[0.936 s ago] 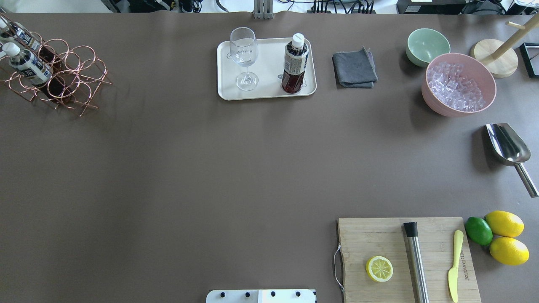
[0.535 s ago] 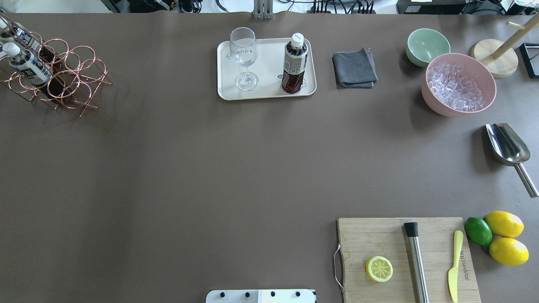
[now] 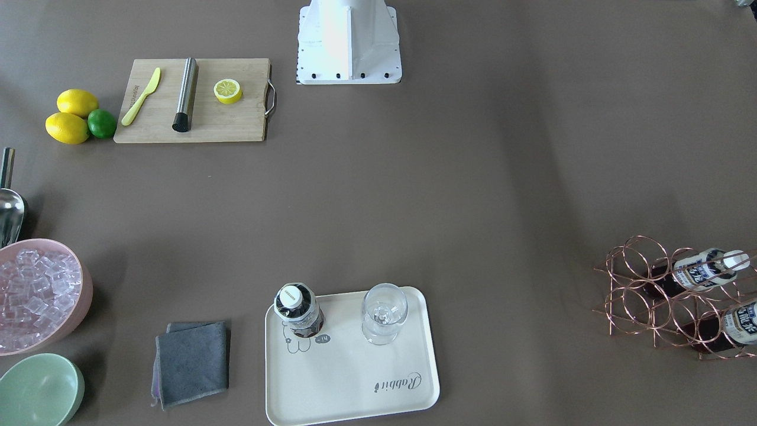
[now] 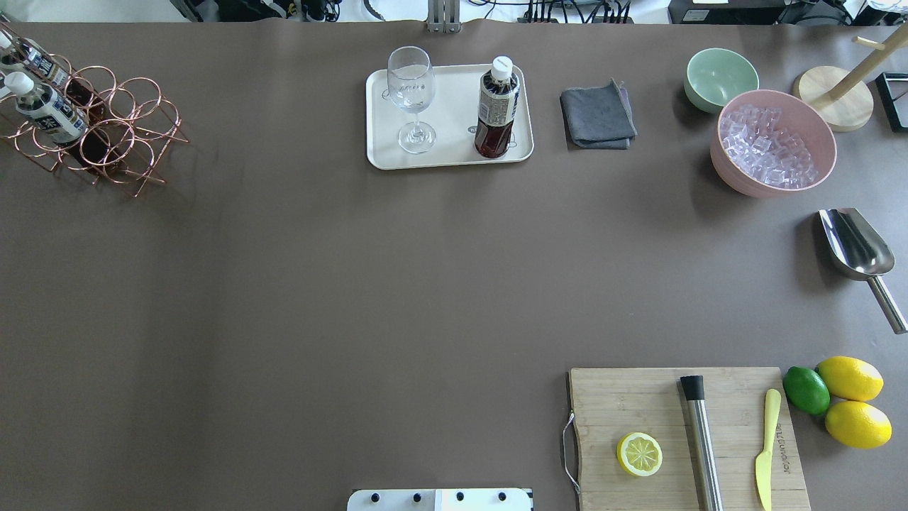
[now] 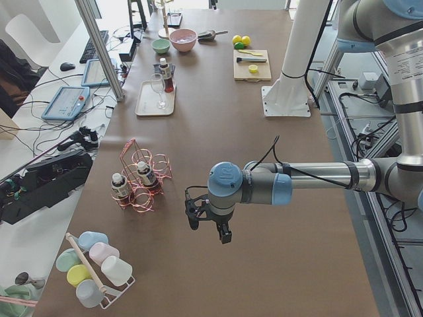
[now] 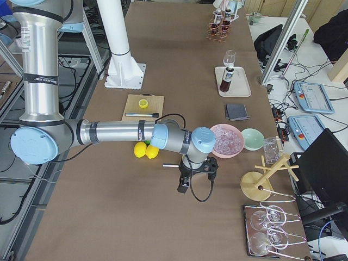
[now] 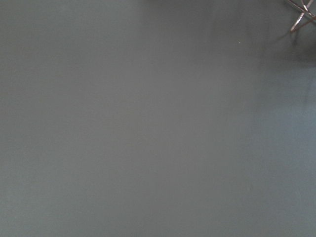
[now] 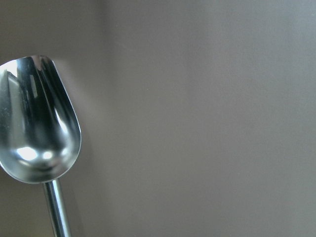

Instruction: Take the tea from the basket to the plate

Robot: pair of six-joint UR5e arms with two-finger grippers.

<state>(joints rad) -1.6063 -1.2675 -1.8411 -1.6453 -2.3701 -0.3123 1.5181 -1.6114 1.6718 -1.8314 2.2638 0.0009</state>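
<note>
A small clear plastic bottle of dark red-brown tea with a white cap is found upright on the cream-white rectangular tray with rounded corners, at its end next to the bear drawing. A clear stemmed wine glass is stood on the same tray, apart from the bottle. Two bottles of the same kind are lodged, tilted, in the rose-gold wire rack of ring cells at the table's far left corner, well apart from the tray. A folded grey cloth is laid just beside the tray. The left gripper is held high over bare brown table near the rack; a wire end at the corner of its wrist view is probably the rack's foot. The right gripper is held near a steel scoop. Both are seen from the side views only, and the jaws of both are wide open.
</note>
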